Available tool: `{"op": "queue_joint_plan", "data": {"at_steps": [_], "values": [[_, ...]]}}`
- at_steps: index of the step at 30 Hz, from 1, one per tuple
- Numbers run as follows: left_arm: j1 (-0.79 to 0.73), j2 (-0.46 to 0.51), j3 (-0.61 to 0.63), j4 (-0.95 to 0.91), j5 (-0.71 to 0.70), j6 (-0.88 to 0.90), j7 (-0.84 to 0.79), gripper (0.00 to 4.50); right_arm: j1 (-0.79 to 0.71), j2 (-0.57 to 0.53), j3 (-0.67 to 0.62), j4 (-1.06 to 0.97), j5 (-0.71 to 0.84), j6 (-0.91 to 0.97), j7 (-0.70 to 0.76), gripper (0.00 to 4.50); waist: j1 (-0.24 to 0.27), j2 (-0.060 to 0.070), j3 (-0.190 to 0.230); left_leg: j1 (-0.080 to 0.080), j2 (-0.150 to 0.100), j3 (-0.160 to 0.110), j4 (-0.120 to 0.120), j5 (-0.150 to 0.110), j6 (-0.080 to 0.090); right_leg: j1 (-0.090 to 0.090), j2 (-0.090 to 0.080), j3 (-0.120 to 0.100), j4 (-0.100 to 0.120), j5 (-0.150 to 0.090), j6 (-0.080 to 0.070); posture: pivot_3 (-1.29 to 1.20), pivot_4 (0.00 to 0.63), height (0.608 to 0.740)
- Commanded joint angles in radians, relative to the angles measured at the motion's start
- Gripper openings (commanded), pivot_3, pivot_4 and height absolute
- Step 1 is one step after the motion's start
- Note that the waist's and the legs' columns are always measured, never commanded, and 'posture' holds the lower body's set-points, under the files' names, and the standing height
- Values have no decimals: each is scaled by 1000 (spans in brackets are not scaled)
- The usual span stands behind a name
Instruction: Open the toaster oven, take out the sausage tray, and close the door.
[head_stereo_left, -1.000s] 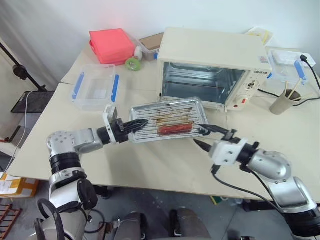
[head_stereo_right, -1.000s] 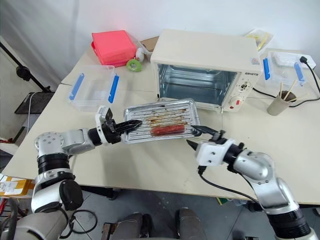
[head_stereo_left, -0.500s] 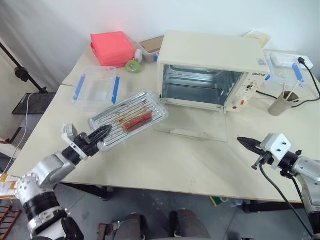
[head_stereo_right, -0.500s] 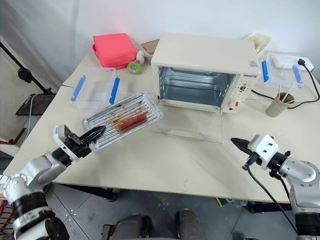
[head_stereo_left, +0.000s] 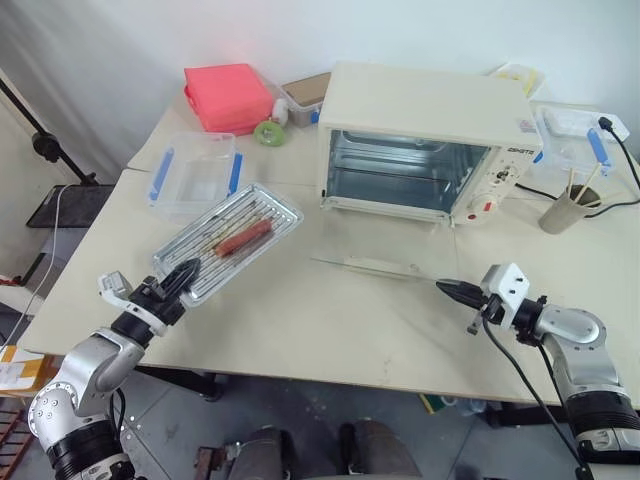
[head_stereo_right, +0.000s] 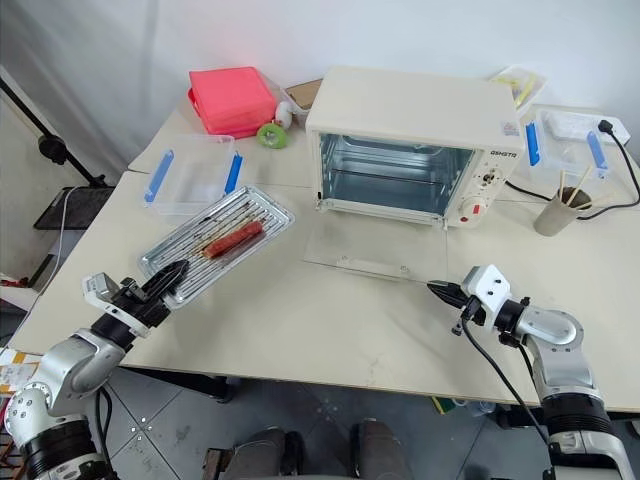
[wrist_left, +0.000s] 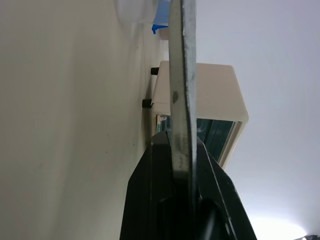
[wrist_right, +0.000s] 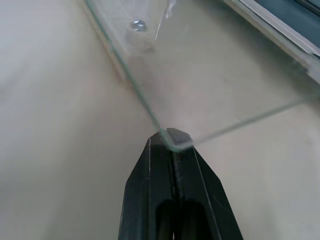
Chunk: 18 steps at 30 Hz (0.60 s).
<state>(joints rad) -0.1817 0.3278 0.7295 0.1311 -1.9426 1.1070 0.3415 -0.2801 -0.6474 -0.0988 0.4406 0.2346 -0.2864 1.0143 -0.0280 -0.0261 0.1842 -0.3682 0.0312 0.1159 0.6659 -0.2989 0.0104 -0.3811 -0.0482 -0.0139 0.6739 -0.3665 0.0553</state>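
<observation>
We see the left gripper (head_stereo_left: 184, 273) clamped on the near corner of the sausage tray (head_stereo_left: 230, 240), which sits left of centre, just in front of the clear box (head_stereo_left: 193, 173). The right gripper (head_stereo_left: 447, 289), fingers pressed together, points at the corner of the folded-down door (head_stereo_left: 385, 243); the toaster oven (head_stereo_left: 425, 135) stands open, upper centre.
</observation>
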Motion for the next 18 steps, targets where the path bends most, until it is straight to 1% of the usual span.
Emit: {"op": "queue_joint_plan", "data": {"at_steps": [1,3,6,8,11,13,16,17,18], "values": [[20,-2,21,-55,-30,-7,-23,0,5,44,-84,-80,107,10,-38,29,0,0,0,0,0,-1,0,0,0,1,0,-1,-1,0,0,0,150,740],[26,-12,27,-88,-30,-9,-14,0,8,72,-127,-152,160,63,-96,29,-2,0,0,0,0,-1,0,0,0,1,0,-1,-1,0,0,0,150,740],[31,-24,25,-125,-30,-9,4,0,-3,132,-207,-278,325,104,-121,29,-1,0,0,0,0,-2,-1,0,0,1,0,-1,-1,0,0,0,150,740],[23,-38,14,-149,-30,-7,14,0,-20,131,-229,-329,378,170,-140,29,1,0,0,0,0,-2,-1,-1,-1,1,0,-1,-1,0,0,0,150,740],[13,-42,-8,-162,-30,8,18,0,-44,103,-251,-382,432,242,-128,29,1,0,0,0,0,-3,-1,-1,0,2,0,-3,-3,0,0,0,150,740],[4,-26,-29,-143,-30,33,6,0,-47,71,-262,-407,441,272,-110,29,2,0,0,-1,0,-4,-2,-2,0,3,0,-3,-5,0,0,0,150,740],[-17,13,-87,-101,-30,81,-19,0,-14,11,-267,-449,459,326,-53,29,9,0,0,-2,0,-5,-2,-2,1,3,0,-4,-7,0,0,0,150,740],[-28,16,-103,-87,-30,88,-23,0,6,-6,-267,-462,457,332,-32,194,11,0,0,-2,0,-6,-2,-2,1,3,0,-4,-8,0,0,0,150,740],[-39,40,-149,-70,-30,108,-33,0,42,-31,-266,-483,453,342,0,399,12,0,0,-2,0,-6,-2,-2,1,4,0,-5,-9,0,0,0,150,740]]}}
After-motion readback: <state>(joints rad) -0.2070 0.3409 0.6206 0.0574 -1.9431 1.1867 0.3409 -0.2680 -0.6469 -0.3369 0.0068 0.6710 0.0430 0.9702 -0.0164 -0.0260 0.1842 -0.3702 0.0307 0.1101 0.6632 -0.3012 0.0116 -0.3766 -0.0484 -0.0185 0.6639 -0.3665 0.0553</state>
